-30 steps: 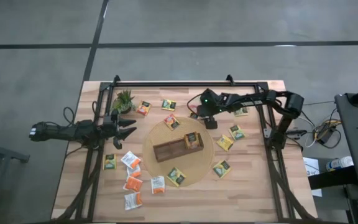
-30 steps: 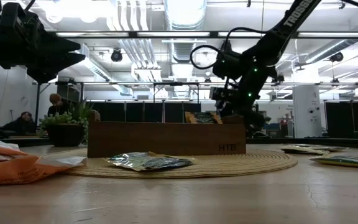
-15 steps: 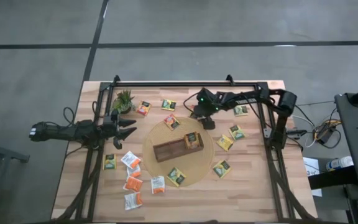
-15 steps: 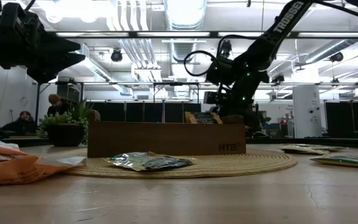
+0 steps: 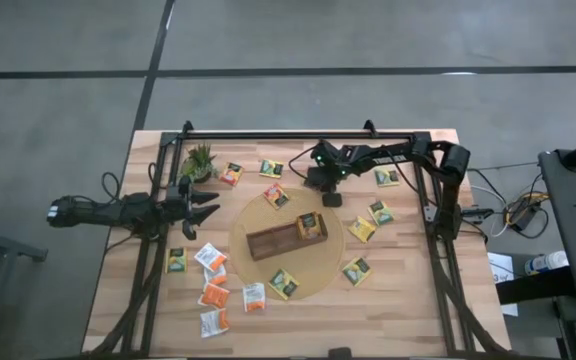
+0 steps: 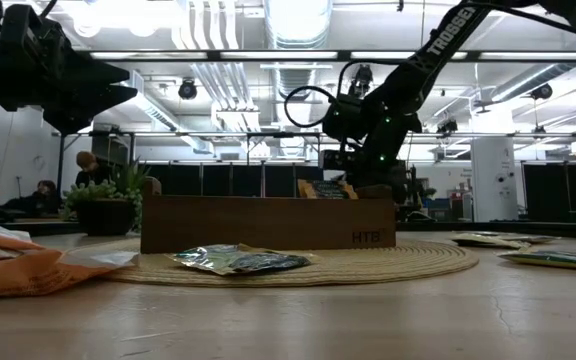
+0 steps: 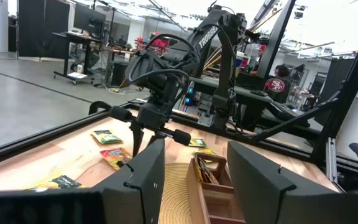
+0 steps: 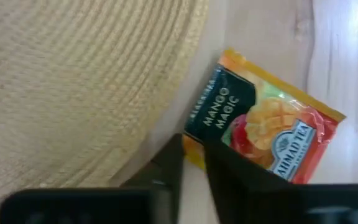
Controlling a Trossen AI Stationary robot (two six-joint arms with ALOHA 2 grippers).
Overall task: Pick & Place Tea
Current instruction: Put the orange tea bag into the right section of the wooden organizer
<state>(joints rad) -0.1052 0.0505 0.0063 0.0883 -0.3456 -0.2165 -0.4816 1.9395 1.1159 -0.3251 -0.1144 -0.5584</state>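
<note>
A tea sachet (image 8: pixel 263 134), yellow and orange with a dark panel, lies flat just off the far right rim of the round woven mat (image 8: pixel 73 81). The same sachet (image 5: pixel 275 196) is hidden by my right gripper in the high view. My right gripper (image 8: pixel 194 149) slants down at it from the right, shut on its near edge; it also shows in the left wrist view (image 7: pixel 135 146). My left gripper (image 5: pixel 211 206) hovers open and level over the table's left part, holding nothing. The wooden tray (image 5: pixel 273 241) sits on the mat with one sachet (image 5: pixel 311 225) in it. My right gripper has the sachet's edge near one corner (image 8: pixel 195 157) between its two fingertips. The fingers (image 8: pixel 229 165) come from above, slanting down from the table's right. The sachet lies flat, wholly on the table, just beside the mat's rim.
Other sachets lie around the mat: a cluster at the near left (image 5: pixel 213 290), some at the right (image 5: pixel 378 212) and two at the far side (image 5: pixel 271 168). A potted plant (image 5: pixel 200 160) stands far left. A black frame rail (image 5: pixel 298 135) borders the table.
My right gripper has gone toward the table's left edge and down, toward the sachet just off the mat's far right rim. The sachet lies where it was.
</note>
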